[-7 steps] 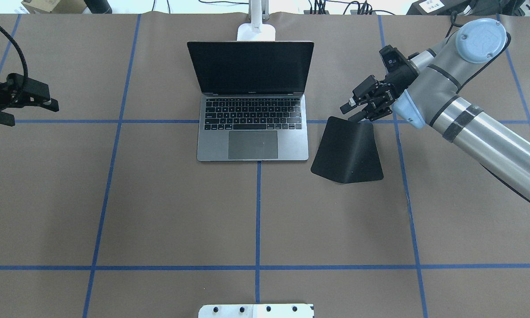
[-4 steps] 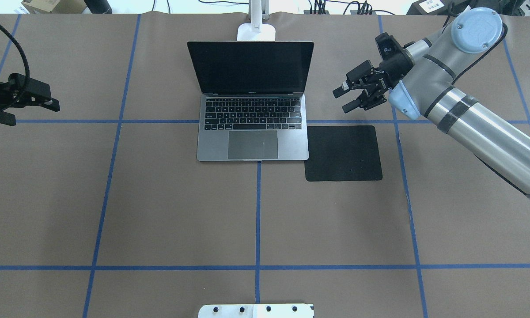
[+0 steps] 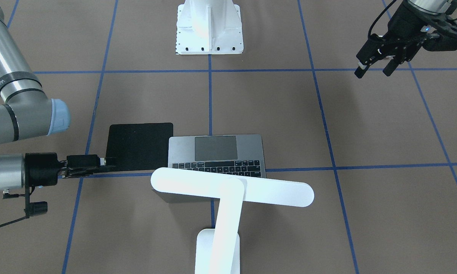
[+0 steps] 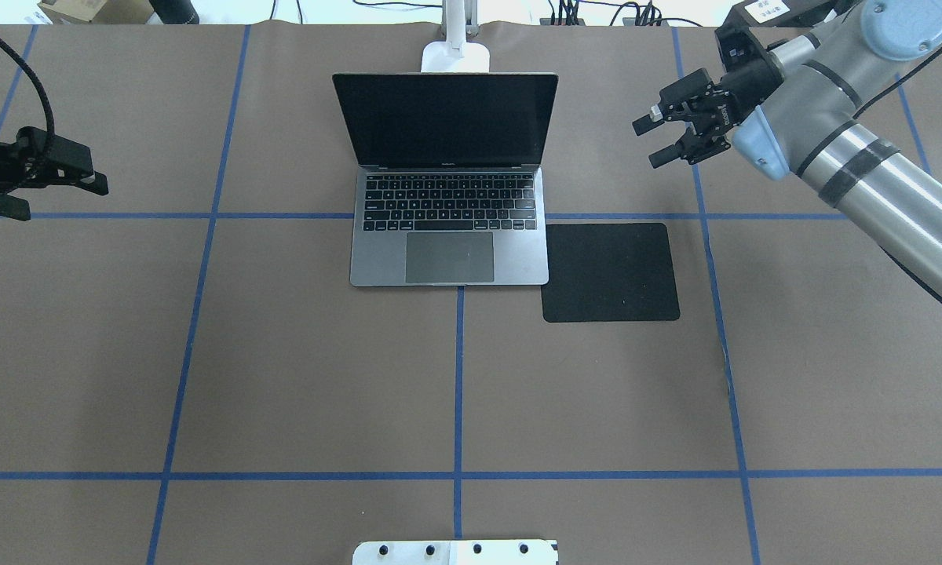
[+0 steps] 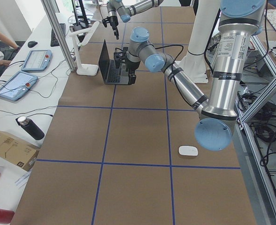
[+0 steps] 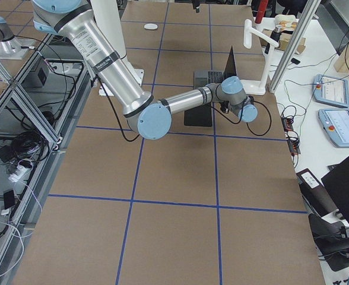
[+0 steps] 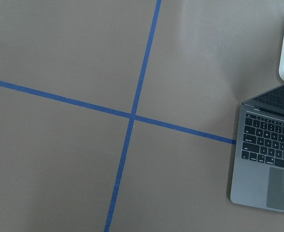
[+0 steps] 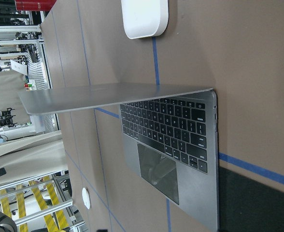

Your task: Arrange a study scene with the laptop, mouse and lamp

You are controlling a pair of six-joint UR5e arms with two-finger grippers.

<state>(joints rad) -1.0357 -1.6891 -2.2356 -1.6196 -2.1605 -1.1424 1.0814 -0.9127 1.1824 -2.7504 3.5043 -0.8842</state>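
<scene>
The laptop [image 4: 449, 180] stands open at the table's far middle, its keys facing the robot. Behind it is the lamp [image 3: 232, 186], its base [image 4: 455, 56] at the far edge and its bar head over the laptop's lid. A black mouse pad [image 4: 610, 271] lies flat against the laptop's right side. The mouse [image 5: 188, 151] sits alone near the robot's base on the left arm's side, out of the overhead view. My right gripper [image 4: 645, 144] hovers open and empty beyond the pad. My left gripper [image 3: 373, 70] hangs open and empty far left of the laptop.
The white ribbed pedestal [image 3: 209, 26] with its bolted plate [image 4: 455, 552] stands at the table's near edge. Blue tape lines grid the brown table cover. Tablets, a bottle and a box lie on a side bench [image 5: 16, 84] beyond the far edge, where a person sits.
The mouse pad, held tilted by my right gripper a second ago, now lies flat beside the laptop. The right gripper has let go and drawn back up and to the far right.
</scene>
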